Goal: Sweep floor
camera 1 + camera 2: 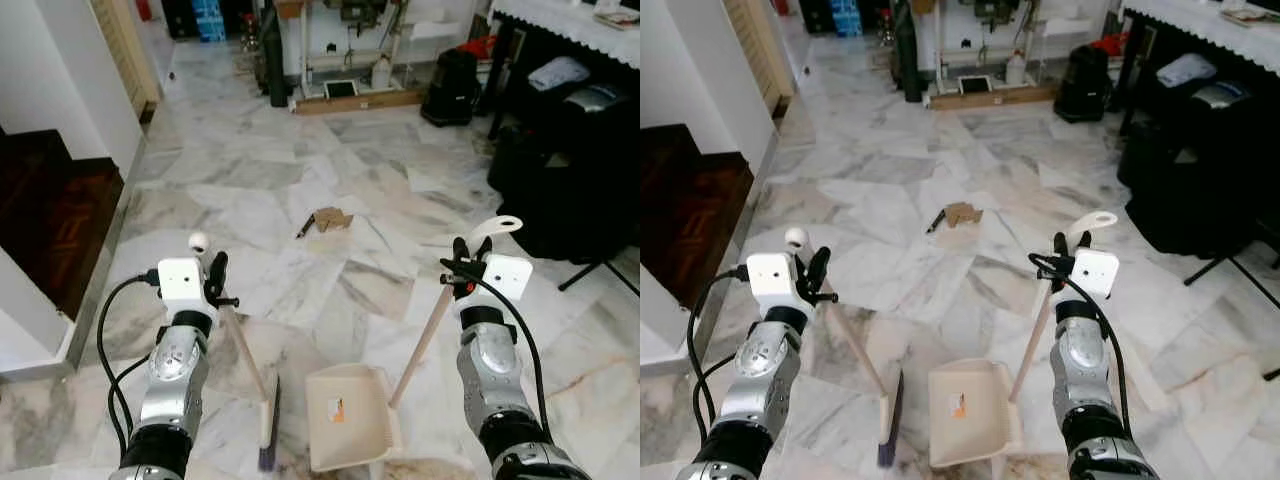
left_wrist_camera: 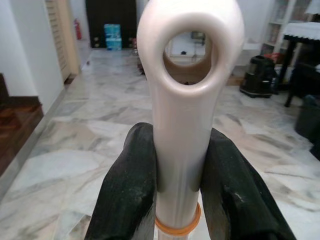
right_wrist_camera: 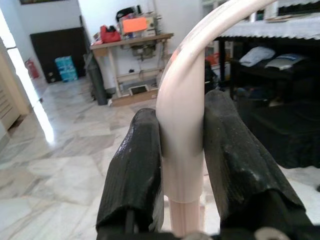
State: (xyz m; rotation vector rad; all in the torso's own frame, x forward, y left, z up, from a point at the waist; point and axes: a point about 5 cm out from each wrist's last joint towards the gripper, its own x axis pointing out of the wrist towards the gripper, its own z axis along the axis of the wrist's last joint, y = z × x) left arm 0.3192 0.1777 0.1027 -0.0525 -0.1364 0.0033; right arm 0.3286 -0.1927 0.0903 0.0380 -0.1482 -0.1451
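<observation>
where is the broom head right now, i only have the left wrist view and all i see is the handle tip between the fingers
Observer: The broom head is down on the marble floor, just in front of the robot, with its handle slanting up to the left end effector.
Operator: ok and the other arm
Observer: The right end effector is shut on the dustpan handle; the dustpan sits on the floor right beside the broom head.
Operator: anything to sweep
Observer: Yes, a piece of cardboard with a dark pen-like object beside it lies on the floor further ahead, apart from the dustpan.
</observation>
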